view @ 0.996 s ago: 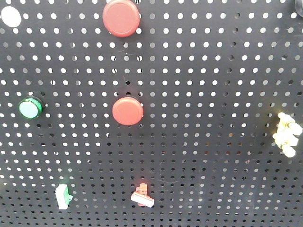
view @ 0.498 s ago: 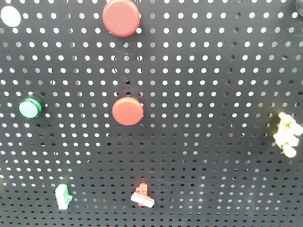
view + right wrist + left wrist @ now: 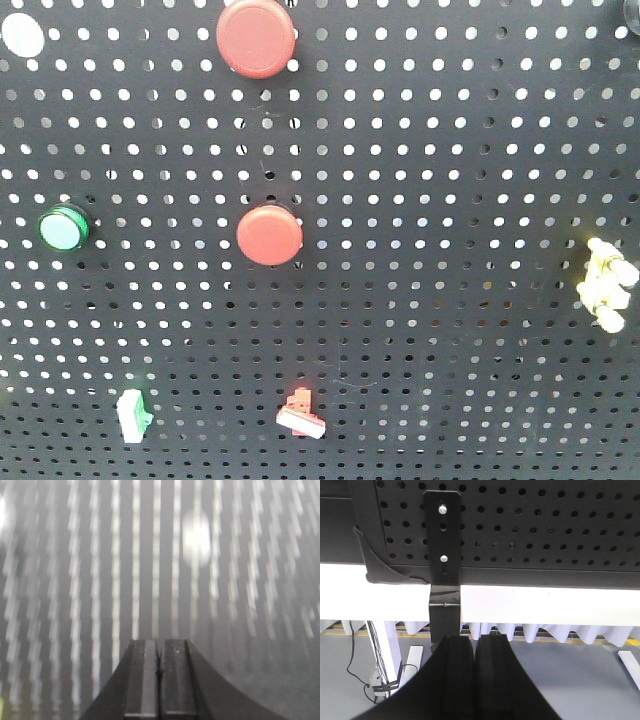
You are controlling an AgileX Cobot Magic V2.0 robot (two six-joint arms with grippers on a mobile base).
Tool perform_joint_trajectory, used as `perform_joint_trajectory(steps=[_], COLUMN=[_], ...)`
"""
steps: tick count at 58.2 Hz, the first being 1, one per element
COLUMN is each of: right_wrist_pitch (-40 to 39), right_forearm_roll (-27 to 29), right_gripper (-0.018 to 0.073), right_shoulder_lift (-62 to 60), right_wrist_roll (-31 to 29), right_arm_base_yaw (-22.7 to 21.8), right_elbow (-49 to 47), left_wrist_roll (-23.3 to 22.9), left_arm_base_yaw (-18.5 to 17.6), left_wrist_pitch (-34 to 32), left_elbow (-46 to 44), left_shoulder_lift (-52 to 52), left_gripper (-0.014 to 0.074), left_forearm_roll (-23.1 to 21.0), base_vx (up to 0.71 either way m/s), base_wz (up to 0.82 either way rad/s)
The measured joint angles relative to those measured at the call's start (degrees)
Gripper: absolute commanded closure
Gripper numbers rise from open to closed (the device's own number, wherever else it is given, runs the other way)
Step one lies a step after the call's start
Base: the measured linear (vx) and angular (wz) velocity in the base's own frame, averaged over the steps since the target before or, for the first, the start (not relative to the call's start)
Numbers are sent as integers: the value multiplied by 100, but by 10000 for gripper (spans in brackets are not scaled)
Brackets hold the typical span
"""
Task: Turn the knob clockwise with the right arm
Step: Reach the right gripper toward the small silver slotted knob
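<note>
A black pegboard fills the front view. A dark round part shows at the top right corner; I cannot tell whether it is the knob. My right gripper is shut and empty, close to the pegboard, which is smeared into vertical streaks with a bright blob ahead. My left gripper is shut and empty, below the pegboard's lower edge and facing a black bracket. Neither gripper shows in the front view.
On the pegboard are two red round buttons, a green button, a white disc, a yellow-white switch, a green-white toggle and a red-white toggle. A white table edge runs under the board.
</note>
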Motion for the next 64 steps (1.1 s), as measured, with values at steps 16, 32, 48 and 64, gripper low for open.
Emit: perform_joint_trajectory(steps=[16, 32, 48, 64], right_wrist_pitch=[-5, 304, 318, -133], right_forearm_roll=[254, 808, 2054, 2174], right_gripper=[565, 565, 565, 543], right_shoulder_lift=[475, 475, 890, 1101], right_wrist_roll=[5, -1114, -3740, -4530], right_arm_base_yaw=[0, 433, 2456, 3417], right_elbow=[-466, -473, -480, -480], left_wrist_roll=[0, 0, 0, 0], left_arm_base_yaw=[0, 0, 0, 0], left_wrist_pitch=[0, 0, 0, 0], left_elbow=[0, 0, 0, 0], left_shoulder_lift=[0, 0, 0, 0], left_gripper=[603, 603, 603, 603], left_forearm_roll=[0, 0, 0, 0], base_vx=[0, 0, 0, 0], base_wz=[0, 0, 0, 0])
